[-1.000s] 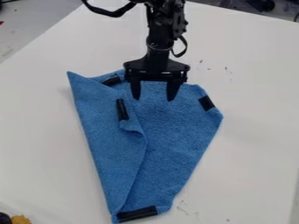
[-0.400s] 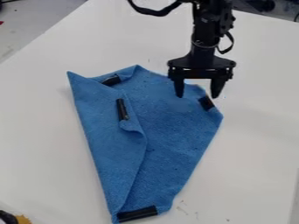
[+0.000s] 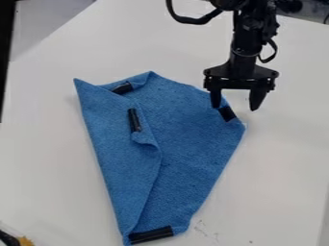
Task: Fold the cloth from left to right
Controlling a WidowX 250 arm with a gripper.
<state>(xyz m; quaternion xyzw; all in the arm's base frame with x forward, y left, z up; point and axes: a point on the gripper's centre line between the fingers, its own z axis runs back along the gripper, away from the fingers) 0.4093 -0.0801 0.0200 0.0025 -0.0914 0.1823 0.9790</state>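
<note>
From where I stand, left to right: at the near left edge, one orange-yellow item (image 3: 24,241), partly in view; then, across the middle of the white table (image 3: 283,168), one blue cloth (image 3: 186,139), its left part doubled over toward the right, narrow end near, with four black strips, one at the far left edge, one on the folded flap, one at the near end, one at the right corner. Last, at far right, one black gripper (image 3: 235,105), pointing down by that right corner, fingers spread apart, grasping nothing.
</note>
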